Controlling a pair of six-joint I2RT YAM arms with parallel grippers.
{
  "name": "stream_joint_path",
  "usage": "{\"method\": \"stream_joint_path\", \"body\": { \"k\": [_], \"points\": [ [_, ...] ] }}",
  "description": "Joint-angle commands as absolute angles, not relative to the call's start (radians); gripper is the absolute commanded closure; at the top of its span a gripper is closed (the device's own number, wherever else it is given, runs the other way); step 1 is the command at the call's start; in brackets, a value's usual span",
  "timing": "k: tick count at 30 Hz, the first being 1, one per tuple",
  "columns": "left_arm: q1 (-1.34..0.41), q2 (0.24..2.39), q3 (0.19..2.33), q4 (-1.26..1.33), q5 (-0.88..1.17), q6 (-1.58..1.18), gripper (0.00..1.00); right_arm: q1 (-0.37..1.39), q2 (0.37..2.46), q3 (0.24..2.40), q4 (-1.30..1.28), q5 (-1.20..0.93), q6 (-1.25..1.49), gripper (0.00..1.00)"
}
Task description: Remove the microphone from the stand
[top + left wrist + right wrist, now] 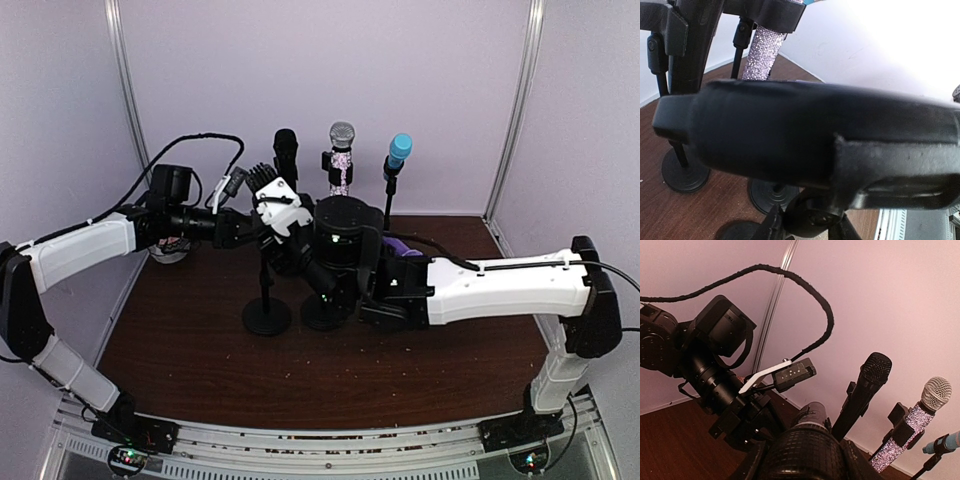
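Observation:
A black microphone with a mesh head [802, 452] lies between my right gripper's [805, 462] fingers, its body [814, 416] pointing away toward the left arm. In the left wrist view the same microphone [790, 135] crosses the frame horizontally, very close. My left gripper [810, 222] is closed round a round black joint of the stand just below it. From above, both grippers meet over the front stand [267, 300]: left gripper [275, 215], right gripper [318, 268]. There the microphone is mostly hidden by the wrists.
Three more stands stand behind: a black microphone [286, 148], a sparkly silver one [341, 160] and a blue one [399, 150]. Round black bases [322, 315] sit on the brown table [200, 370]. Purple walls close in at the back and both sides.

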State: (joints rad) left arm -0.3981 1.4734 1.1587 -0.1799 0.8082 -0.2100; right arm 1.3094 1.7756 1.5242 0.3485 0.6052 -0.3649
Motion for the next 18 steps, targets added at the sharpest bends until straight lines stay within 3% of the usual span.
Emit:
{"method": "stream_joint_path", "body": {
  "k": [1,18],
  "points": [
    [-0.302,1.473,1.141,-0.127,0.603,-0.266,1.0,1.381,1.624,1.509,0.458,0.617,-0.377,1.0],
    [-0.242,1.451,1.07,-0.089,0.597,-0.244,1.0,1.475,1.455,1.395,0.49,0.736,-0.417,1.0]
  ]
}}
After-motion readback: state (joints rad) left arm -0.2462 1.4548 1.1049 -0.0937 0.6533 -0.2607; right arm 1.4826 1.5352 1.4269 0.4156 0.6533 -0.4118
